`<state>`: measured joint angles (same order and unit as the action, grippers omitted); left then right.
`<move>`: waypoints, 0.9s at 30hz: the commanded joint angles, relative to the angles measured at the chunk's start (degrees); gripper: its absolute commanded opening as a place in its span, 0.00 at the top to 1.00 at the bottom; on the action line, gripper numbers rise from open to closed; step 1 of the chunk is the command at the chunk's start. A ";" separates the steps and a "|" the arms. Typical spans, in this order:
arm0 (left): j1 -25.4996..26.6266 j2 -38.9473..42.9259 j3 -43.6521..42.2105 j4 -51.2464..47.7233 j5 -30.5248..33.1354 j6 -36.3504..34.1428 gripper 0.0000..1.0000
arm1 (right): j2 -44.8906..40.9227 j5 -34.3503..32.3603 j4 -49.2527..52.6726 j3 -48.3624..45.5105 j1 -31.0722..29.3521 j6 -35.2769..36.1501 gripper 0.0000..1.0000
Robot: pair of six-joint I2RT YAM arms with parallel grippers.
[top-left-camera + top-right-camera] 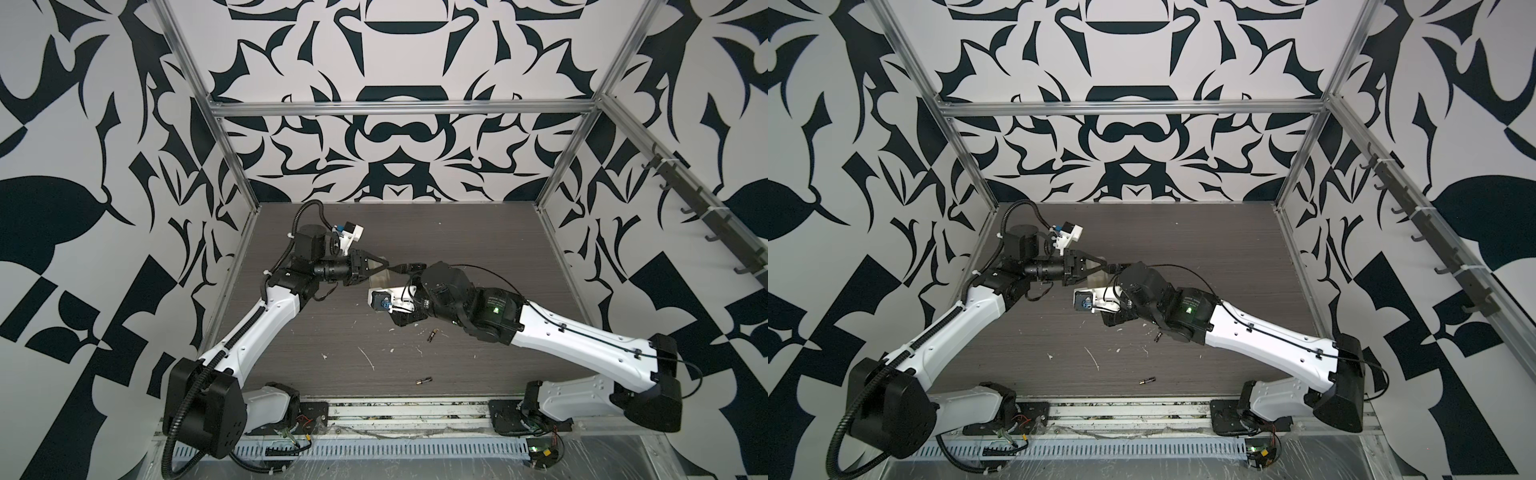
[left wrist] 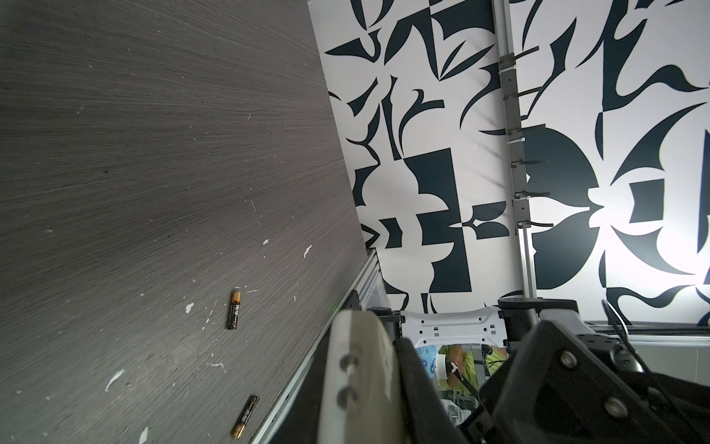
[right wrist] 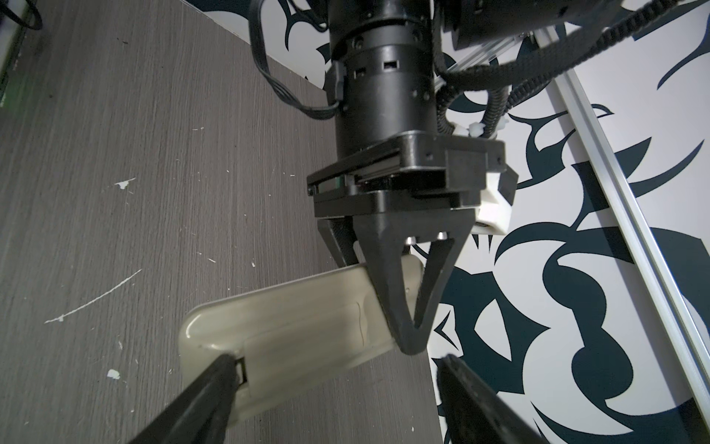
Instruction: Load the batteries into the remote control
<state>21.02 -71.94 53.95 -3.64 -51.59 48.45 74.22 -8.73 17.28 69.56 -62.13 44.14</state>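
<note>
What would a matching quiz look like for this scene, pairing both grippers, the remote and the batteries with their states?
1 left gripper
2 right gripper
3 remote control
4 batteries

A lying loose on the table
B jaws open
C beige back showing, gripped at one end
D shut on the remote control

Pairs: 1-D, 2-B, 3-C, 4-A

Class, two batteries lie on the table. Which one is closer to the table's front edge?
The front battery, lying almost crosswise just short of the table edge. The other battery lies farther back, pointing more front-to-back.
</note>
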 commanded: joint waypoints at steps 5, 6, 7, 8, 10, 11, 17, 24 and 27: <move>0.62 1.07 -0.88 -1.24 -3.79 0.27 1.00 | -2.72 -4.87 -6.99 0.51 0.87 0.60 0.15; 0.63 1.02 -0.88 -1.22 -3.80 0.29 1.00 | -2.74 -4.81 -6.99 0.49 0.87 0.53 0.15; 0.65 1.01 -0.95 -1.20 -3.70 0.24 1.00 | -2.76 -4.81 -6.99 0.50 0.88 0.63 0.15; 0.66 1.01 -0.87 -1.13 -3.83 0.26 1.00 | -2.77 -4.87 -6.99 0.45 0.91 0.63 0.15; 0.67 0.88 -0.88 -1.02 -3.80 0.32 1.00 | -2.85 -4.80 -6.95 0.40 0.93 0.62 0.15; 0.65 0.84 -0.96 -1.06 -3.84 0.33 1.00 | -2.92 -4.82 -6.99 0.40 0.87 0.68 0.15; 0.63 0.93 -0.93 -0.95 -3.78 0.49 1.00 | -2.76 -4.80 -7.09 0.31 0.87 0.66 0.15; 0.67 1.01 -1.16 -0.69 -3.83 0.57 1.00 | -3.02 -4.47 -7.01 0.23 0.92 0.68 0.15; 0.61 1.17 -1.23 -0.61 -3.70 0.58 1.00 | -3.11 -4.36 -7.07 0.14 0.87 0.68 0.15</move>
<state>21.02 -71.94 53.93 -3.55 -51.57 48.69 73.01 -8.71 16.80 69.12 -62.13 44.16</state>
